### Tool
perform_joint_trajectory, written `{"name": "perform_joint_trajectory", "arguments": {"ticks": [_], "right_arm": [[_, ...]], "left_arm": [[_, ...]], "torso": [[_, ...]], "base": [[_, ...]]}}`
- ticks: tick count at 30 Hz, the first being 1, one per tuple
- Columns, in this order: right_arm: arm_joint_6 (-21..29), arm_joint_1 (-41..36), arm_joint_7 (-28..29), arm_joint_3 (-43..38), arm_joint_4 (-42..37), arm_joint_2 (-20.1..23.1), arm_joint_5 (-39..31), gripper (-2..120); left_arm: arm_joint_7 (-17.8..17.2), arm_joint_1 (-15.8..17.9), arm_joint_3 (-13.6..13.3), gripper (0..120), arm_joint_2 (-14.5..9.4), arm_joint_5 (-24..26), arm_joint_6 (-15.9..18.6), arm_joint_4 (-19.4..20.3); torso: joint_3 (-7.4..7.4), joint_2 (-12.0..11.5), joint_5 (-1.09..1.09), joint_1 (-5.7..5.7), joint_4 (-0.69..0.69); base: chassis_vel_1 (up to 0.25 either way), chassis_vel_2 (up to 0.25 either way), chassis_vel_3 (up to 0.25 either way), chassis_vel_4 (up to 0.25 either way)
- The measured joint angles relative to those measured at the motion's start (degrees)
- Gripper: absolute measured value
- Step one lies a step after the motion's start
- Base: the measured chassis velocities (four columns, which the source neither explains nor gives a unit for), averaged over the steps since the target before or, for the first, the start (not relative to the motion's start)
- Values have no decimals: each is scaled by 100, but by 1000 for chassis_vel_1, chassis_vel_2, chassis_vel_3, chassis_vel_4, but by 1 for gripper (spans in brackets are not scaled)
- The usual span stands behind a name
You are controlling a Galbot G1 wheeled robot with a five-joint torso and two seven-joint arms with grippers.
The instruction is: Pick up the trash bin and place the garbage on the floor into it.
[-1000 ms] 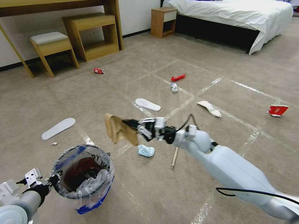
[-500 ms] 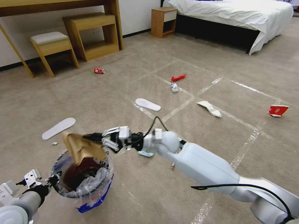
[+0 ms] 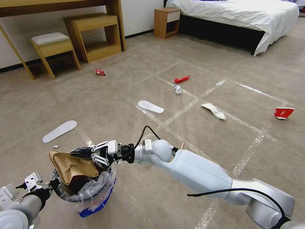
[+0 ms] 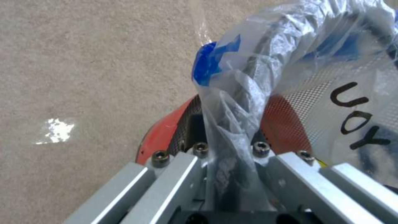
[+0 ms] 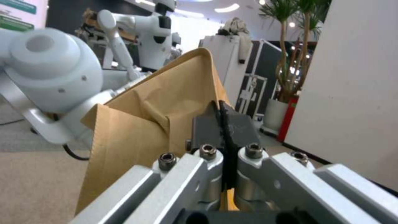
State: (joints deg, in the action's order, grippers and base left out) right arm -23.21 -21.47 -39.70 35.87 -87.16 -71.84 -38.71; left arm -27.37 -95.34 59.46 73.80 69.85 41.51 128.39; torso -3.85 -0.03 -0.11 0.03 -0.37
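while the right tool [image 3: 83, 155] hangs over the mouth of the trash bin [image 3: 83, 188], its fingers are pressed together on an edge of the brown paper bag [image 3: 72, 166]; the right wrist view shows the two dark pads [image 5: 207, 127] closed flat on the paper. the bag droops from that pinch, its lower part hanging free over the bin's mouth and dark inside. it looks light, thin and creased, stiff enough to keep a fold but easy to crumple or tear, so an edge pinch is probably all it needs.

the left tool [image 3: 54, 184] grips the bin's near rim, closed on the crinkled clear liner and the mesh wall, as the left wrist view shows [image 4: 232, 168]. the bin seems light and is held off the floor [image 3: 133, 95]; the liner is slippery film, so a hold on the rim itself is likely safer than on plastic alone.

other garbage lies well apart on the carpet: two white slippers [image 3: 59, 131] [image 3: 151, 107], a red can [image 3: 101, 72], a red wrapper [image 3: 181, 79] just beside a white tissue [image 3: 177, 89], a crumpled white piece [image 3: 213, 110] and a red cup [image 3: 283, 112]. the slippers look flat and soft, best taken by an edge.
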Motion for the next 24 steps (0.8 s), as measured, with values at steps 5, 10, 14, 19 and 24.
{"name": "perform_joint_trajectory", "arguments": {"ticks": [5,10,14,19,24], "right_arm": [[-36,-39,-1,-72,50,33,14,0],[-91,-23,-17,-177,132,70,30,0],[-123,-20,-18,-210,163,84,46,0],[-164,5,-17,-230,213,84,76,0],[-179,-4,14,-230,240,67,130,0]], "left_arm": [[-4,-31,21,0,-1,20,1,35],[-8,-78,53,0,13,45,6,103],[-10,-106,69,0,27,45,7,139],[-10,-146,109,0,28,63,8,206],[-11,-173,118,0,49,72,8,270]], "torso": [[0,0,0,0,0],[0,0,0,0,0],[0,0,0,0,0],[0,0,1,0,1],[0,1,1,0,1]], "base": [[0,0,0,0],[0,0,0,0],[0,0,0,0],[0,0,0,0],[0,0,0,0]]}}
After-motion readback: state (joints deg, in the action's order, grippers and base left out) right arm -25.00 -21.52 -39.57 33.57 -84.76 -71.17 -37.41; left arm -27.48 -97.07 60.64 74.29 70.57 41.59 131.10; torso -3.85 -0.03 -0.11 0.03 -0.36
